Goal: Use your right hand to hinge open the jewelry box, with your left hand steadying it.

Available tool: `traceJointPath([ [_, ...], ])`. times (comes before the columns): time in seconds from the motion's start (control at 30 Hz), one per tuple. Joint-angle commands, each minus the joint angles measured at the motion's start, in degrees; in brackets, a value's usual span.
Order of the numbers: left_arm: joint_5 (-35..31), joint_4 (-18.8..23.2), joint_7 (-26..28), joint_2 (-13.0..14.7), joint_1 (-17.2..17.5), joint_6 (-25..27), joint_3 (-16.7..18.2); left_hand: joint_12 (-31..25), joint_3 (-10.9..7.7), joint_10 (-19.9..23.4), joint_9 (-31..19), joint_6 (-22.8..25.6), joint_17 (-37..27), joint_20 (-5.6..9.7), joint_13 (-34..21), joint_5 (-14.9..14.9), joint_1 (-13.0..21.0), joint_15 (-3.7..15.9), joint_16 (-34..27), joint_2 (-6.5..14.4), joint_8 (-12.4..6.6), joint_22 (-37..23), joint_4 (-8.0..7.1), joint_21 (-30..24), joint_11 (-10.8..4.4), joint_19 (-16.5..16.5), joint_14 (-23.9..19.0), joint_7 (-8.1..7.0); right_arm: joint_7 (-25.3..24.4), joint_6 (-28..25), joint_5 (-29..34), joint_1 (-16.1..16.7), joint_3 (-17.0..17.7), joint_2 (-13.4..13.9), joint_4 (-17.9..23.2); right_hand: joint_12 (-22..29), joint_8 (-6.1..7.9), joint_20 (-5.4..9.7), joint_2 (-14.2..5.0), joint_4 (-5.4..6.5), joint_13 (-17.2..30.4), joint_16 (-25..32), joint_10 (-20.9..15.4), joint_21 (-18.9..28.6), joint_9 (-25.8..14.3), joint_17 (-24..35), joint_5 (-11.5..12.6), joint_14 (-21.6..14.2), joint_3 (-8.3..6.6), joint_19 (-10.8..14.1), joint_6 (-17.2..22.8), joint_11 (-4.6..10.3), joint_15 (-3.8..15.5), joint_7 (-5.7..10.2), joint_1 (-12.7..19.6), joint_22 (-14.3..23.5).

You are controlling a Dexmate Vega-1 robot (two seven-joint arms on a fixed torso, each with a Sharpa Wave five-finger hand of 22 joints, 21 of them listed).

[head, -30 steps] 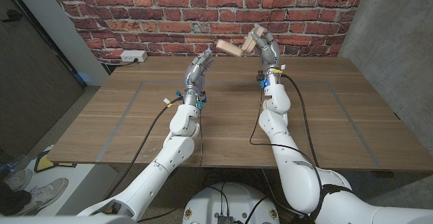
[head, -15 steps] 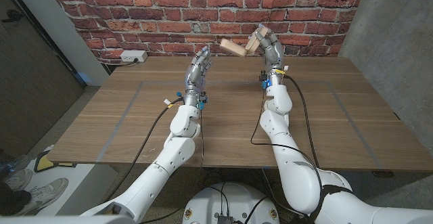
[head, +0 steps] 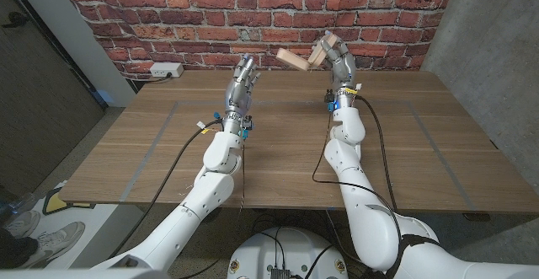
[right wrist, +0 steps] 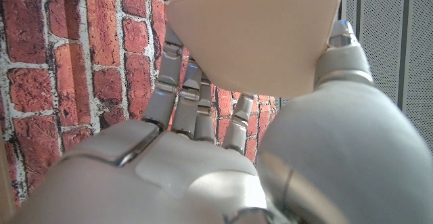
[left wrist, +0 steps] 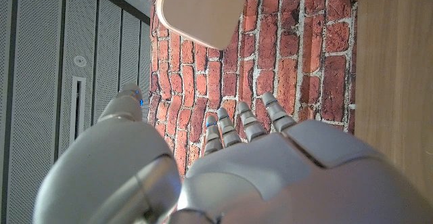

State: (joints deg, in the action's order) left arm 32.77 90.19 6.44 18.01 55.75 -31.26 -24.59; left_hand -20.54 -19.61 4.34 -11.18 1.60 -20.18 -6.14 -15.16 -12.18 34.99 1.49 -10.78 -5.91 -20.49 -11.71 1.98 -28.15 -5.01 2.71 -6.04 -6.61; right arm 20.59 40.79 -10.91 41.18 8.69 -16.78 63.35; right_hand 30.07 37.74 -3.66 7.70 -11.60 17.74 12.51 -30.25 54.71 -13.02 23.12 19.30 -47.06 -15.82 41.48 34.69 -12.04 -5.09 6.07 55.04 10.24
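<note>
The jewelry box (head: 301, 57), pale wood and hinged open, is up in the air above the far edge of the bench (head: 286, 152), held by the right hand (head: 335, 58). The left hand (head: 242, 77) stands apart from it, fingers spread, holding nothing. Behind the wooden bench is a red brick wall (head: 202, 18) with a white power strip (head: 166, 71) at its foot.

White power strip (head: 166, 70) beside brick wall (head: 168, 9).

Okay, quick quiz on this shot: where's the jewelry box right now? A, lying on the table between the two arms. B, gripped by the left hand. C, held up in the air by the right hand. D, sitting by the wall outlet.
C: the right hand holds the jewelry box off the table, while the left hand stays apart from it.
</note>
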Motion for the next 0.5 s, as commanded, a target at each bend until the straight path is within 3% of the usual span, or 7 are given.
traceJointPath([
  [0.03, -0.9, 2.7, -0.5, 4.2, 1.2, 1.3, 1.1, 0.2, 0.33, 0.0, -0.1, 1.0, 0.2, -0.09, 0.1, -0.4, -0.2, -0.04, -0.3, -0.1, 0.17, -0.1, -0.01, 0.3, 0.18, 0.7, 0.3, -0.06, -1.4, -0.6, 3.8, 1.5, -0.4, 1.4, 2.5, 0.3, 1.35, 14.83, -8.69, 2.36, 0.1, 0.4, -12.0, 0.6, -0.1, 0.1, 0.5, -11.3, -15.23, -2.6, 5.3, 11.69, 18.17, -3.79, 4.5, 0.3],
  [0.13, -0.2, 2.8, -1.4, 5.1, 1.1, 1.7, 1.5, 0.3, 0.41, 0.0, 0.0, 1.1, 0.3, -0.09, 0.2, -0.5, -0.3, -0.03, -0.4, -0.1, 0.23, -0.1, -0.09, 0.3, 0.21, 0.7, 0.4, -0.03, -2.1, 0.1, 5.9, 1.6, -0.6, 2.1, 2.2, 0.3, 1.32, 14.81, -8.67, 2.41, 0.1, 0.4, -12.1, 0.7, -0.1, 0.1, 0.5, -11.4, -15.26, -2.6, 5.2, 11.72, 18.10, -3.86, 4.4, 0.3],
  [0.37, 2.8, 0.5, -6.0, 7.1, 0.5, 1.9, 2.2, 0.6, 0.57, -0.1, 0.0, 1.1, 0.5, -0.15, 0.4, -0.6, -0.6, -0.11, -0.4, 0.0, 0.47, -0.1, -0.28, 0.5, 0.45, 1.1, 0.7, 0.08, -6.8, 0.7, 10.6, 4.8, -1.1, 0.2, 5.0, 0.3, 1.31, 14.79, -8.59, 2.49, 0.2, 0.4, -12.1, 0.8, 0.0, 0.0, 0.5, -11.4, -15.27, -2.5, 5.1, 11.69, 18.08, -3.91, 4.2, 0.2],
  [0.5, 6.9, -0.5, -8.0, 7.5, 0.3, 4.8, 2.6, 0.8, 0.73, -0.3, 0.0, 0.8, 0.7, -0.25, 0.6, -0.6, -0.9, -0.15, -0.4, 0.1, 0.76, -0.1, -0.47, 0.7, 0.59, 1.6, 1.0, 0.17, -10.4, 3.6, 14.2, 5.3, -0.9, -0.6, 4.0, 0.3, 1.29, 14.78, -8.48, 2.45, 0.2, 0.4, -12.1, 0.9, 0.0, 0.0, 0.5, -11.3, -15.31, -2.6, 5.1, 11.64, 18.06, -3.95, 4.2, 0.2],
])
